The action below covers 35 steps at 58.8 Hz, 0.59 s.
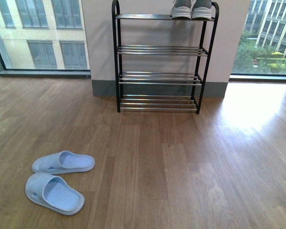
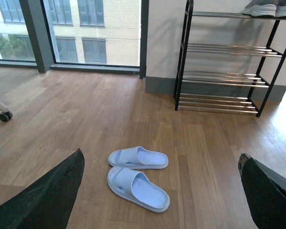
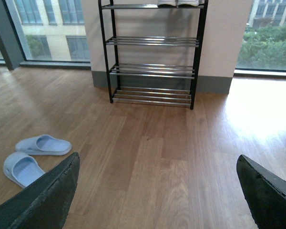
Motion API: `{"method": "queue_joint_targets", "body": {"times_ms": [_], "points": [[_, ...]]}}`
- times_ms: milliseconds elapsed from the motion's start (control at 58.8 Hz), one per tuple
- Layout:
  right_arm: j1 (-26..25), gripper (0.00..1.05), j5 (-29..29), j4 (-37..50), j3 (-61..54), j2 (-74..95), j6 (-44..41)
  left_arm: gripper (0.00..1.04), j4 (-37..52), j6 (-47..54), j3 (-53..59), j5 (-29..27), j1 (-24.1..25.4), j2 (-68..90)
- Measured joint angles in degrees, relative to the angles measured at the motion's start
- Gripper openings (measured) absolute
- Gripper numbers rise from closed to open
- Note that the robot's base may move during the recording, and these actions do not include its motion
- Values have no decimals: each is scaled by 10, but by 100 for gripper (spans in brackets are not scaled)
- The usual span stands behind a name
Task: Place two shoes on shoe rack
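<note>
Two grey sneakers with white soles [image 1: 191, 10] stand side by side on the top tier of the black shoe rack [image 1: 163, 50], at its right end, cut off by the frame's top. They show again in the left wrist view as the shoes [image 2: 268, 9] on the shoe rack [image 2: 227, 47], and in the right wrist view as white soles [image 3: 178, 3] on the shoe rack [image 3: 152, 42]. My left gripper [image 2: 160, 168] is open above the floor, far from the rack. My right gripper [image 3: 157, 171] is open over bare floor. Neither arm appears in the front view.
A pair of pale blue slippers [image 1: 57, 181] lies on the wooden floor at the near left, also seen as slippers [image 2: 137, 175] between the left fingers and slippers [image 3: 32, 155] in the right wrist view. Large windows [image 1: 40, 33] flank the wall. A castor wheel [image 2: 5, 116] stands at one side.
</note>
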<state>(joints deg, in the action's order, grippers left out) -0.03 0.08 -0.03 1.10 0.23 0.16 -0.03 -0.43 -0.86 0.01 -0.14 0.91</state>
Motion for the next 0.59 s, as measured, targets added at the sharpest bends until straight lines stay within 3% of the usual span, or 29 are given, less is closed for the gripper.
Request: {"method": "queue_joint_targets", "body": {"times_ms": [595], "points": [[0, 95, -1, 0, 0, 0, 0, 95, 0, 0, 0, 0, 0, 0]]}}
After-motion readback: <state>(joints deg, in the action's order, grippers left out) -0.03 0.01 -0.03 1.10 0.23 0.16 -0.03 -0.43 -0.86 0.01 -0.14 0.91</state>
